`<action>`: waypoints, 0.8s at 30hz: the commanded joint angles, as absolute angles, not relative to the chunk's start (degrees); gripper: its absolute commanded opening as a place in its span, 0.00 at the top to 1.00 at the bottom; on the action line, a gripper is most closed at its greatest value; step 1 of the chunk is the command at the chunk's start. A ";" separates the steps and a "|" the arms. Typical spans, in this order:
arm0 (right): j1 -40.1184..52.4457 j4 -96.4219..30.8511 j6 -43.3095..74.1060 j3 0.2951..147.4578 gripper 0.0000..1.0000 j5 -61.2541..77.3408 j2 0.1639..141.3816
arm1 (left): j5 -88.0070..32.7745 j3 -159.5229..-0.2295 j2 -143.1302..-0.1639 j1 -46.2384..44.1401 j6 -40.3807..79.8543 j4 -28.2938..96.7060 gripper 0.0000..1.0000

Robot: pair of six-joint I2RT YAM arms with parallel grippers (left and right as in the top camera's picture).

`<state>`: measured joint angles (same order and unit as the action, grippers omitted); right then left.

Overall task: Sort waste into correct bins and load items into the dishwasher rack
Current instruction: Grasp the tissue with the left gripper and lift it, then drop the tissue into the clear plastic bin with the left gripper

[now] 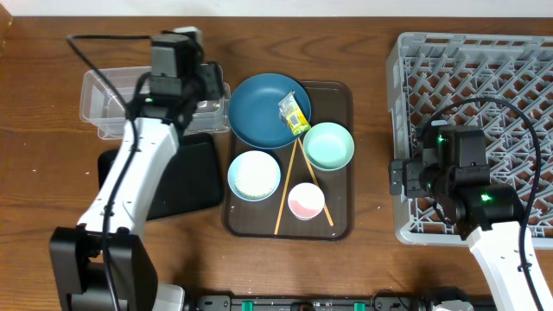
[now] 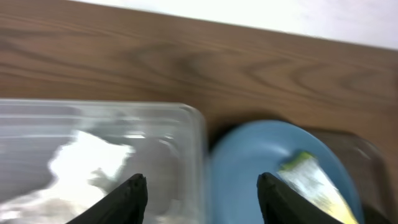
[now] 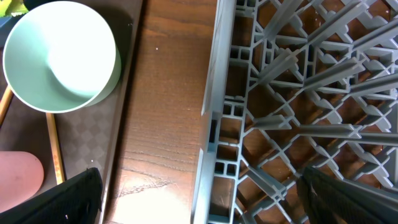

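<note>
My left gripper [image 1: 206, 86] [image 2: 202, 194] is open and empty over the right end of the clear tub [image 1: 93, 102] [image 2: 186, 121], which holds white tissue [image 2: 87, 158]. The black tray [image 1: 194, 177] lies in front of the tub. The dark blue bowl [image 1: 259, 112] [image 2: 261, 168] holds the yellow-green wrapper [image 1: 294, 114] [image 2: 314, 180]. The mint bowl [image 1: 328, 145] [image 3: 62, 56], light blue bowl [image 1: 254, 174], pink cup [image 1: 306, 201] [image 3: 18, 180] and two chopsticks [image 1: 285, 186] [image 3: 55, 146] sit on the brown tray. My right gripper [image 1: 406, 177] [image 3: 199, 199] is open and empty at the left edge of the grey rack [image 1: 475, 95] [image 3: 298, 112].
The brown serving tray [image 1: 337, 97] lies mid-table between the bins and the rack. A strip of bare wood [image 3: 161, 112] separates it from the rack. The left arm reaches over the black tray.
</note>
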<state>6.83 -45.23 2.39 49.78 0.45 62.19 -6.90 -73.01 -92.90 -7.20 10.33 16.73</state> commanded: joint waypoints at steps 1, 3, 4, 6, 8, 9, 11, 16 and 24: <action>7.90 -45.28 2.98 51.00 0.01 0.71 61.89 | -10.13 -72.79 -94.96 -10.81 16.05 17.28 0.33; 7.90 -45.28 2.98 51.00 0.01 0.71 61.89 | -10.59 -72.79 -96.84 -12.95 18.24 16.62 0.31; 7.90 -45.32 2.98 51.00 0.01 0.71 61.89 | -11.86 -72.79 -98.08 -14.00 18.39 16.08 0.30; 7.90 -45.47 2.98 51.00 0.01 0.71 61.89 | -14.17 -72.79 -100.36 -15.66 19.03 15.20 0.29; 7.90 -45.58 2.98 51.00 0.01 0.71 61.89 | -14.87 -72.79 -103.11 -17.34 22.33 14.50 0.27; 7.90 -45.60 2.98 51.00 0.01 0.71 61.89 | -14.81 -72.79 -104.42 -18.02 24.05 14.26 0.27; 7.90 -45.67 2.98 51.00 0.01 0.71 61.89 | -14.85 -72.79 -106.78 -19.14 27.31 13.54 0.27; 7.90 -45.69 2.98 51.00 0.01 0.71 61.89 | -16.86 -72.79 -110.87 -20.62 30.76 10.50 0.27; 7.90 -45.69 2.98 51.00 0.01 0.71 61.89 | -19.05 -72.79 -114.08 -21.32 34.70 8.14 0.27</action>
